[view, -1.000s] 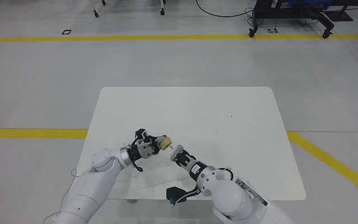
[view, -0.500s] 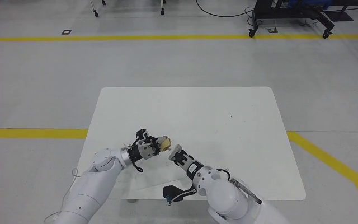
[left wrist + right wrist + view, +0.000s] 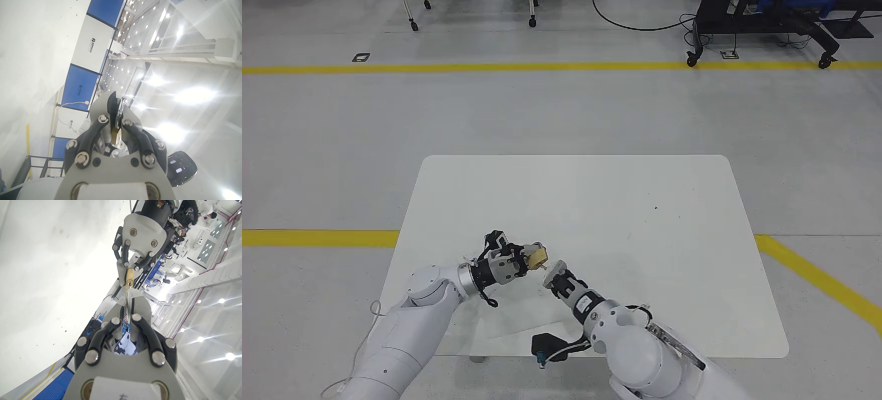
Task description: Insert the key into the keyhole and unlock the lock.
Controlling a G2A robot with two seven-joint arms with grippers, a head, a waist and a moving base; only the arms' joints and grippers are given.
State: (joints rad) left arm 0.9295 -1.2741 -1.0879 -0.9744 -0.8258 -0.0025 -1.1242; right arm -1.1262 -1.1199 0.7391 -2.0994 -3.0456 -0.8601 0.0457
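Observation:
A brass padlock (image 3: 538, 258) hangs above the table's front left part, with my left gripper (image 3: 525, 258) shut on it. The left wrist view has the padlock's brass body (image 3: 115, 137) between the fingers and its steel shackle (image 3: 121, 108) sticking out past them. My right gripper (image 3: 553, 270) sits just right of the lock, shut on a thin key (image 3: 126, 298) seen edge-on. In the right wrist view the keyhole face of the padlock (image 3: 129, 276) points at the key. The key's tip lies right at the keyhole. I cannot tell whether it is inside.
The white table (image 3: 642, 200) has nothing else on it behind and to the right of the two grippers. Its front edge (image 3: 712, 355) runs close below both arms. Yellow floor lines and a wheeled cart lie far beyond the table.
My right gripper with the key has shifted slightly left toward the padlock, narrowing the gap. The left gripper and lock have stayed in place.

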